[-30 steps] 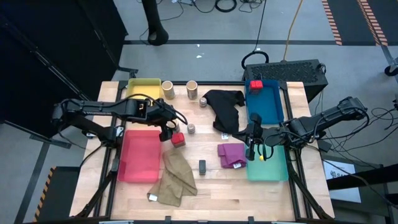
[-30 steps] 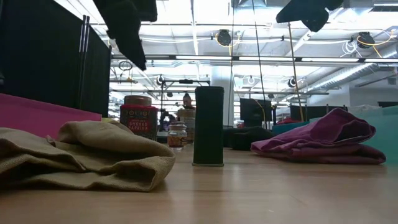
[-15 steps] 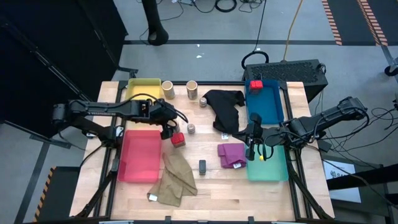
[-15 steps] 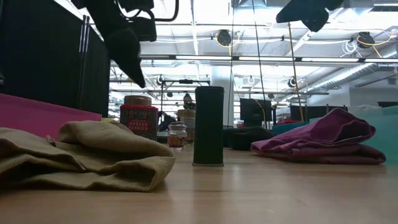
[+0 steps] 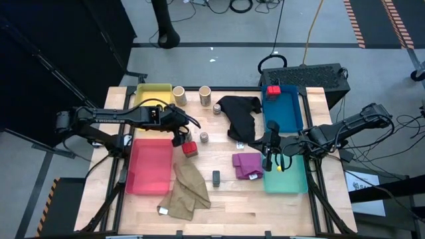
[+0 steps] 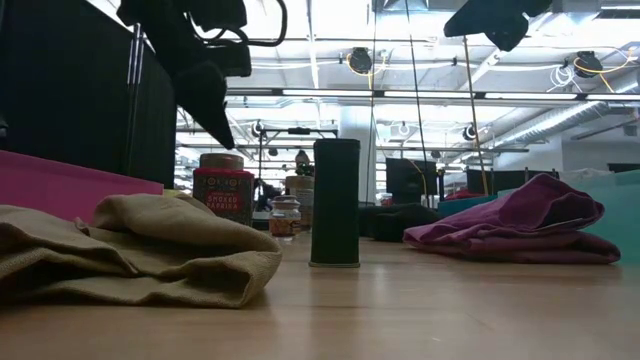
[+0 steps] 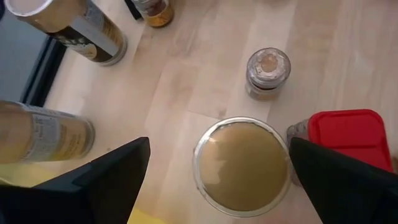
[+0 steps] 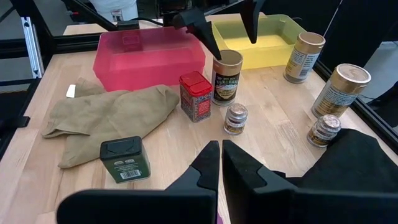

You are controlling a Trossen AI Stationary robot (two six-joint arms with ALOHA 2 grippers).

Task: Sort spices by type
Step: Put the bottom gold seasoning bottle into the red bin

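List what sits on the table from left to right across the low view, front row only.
Pink tray → khaki cloth → red-labelled spice jar → dark upright spice block → purple cloth → teal tray.

Robotics lab or test hall, not a home. Bare wooden table (image 5: 219,192) on a black metal frame, flanked by two dark arms bolted at its sides. Grey concrete floor (image 5: 219,60) around it, marked with orange-and-black hazard tape (image 5: 355,23) and strewn with loose cables (image 5: 219,5). Black partition panels (image 5: 60,53) along one side. A black equipment case (image 5: 305,74) behind the table's far edge. Across the table at low level: high industrial ceiling with exposed ducts (image 6: 560,120), pipes and strip lights (image 6: 300,93), a white column (image 6: 358,150), further workstations and monitors (image 6: 410,180) in the distance.
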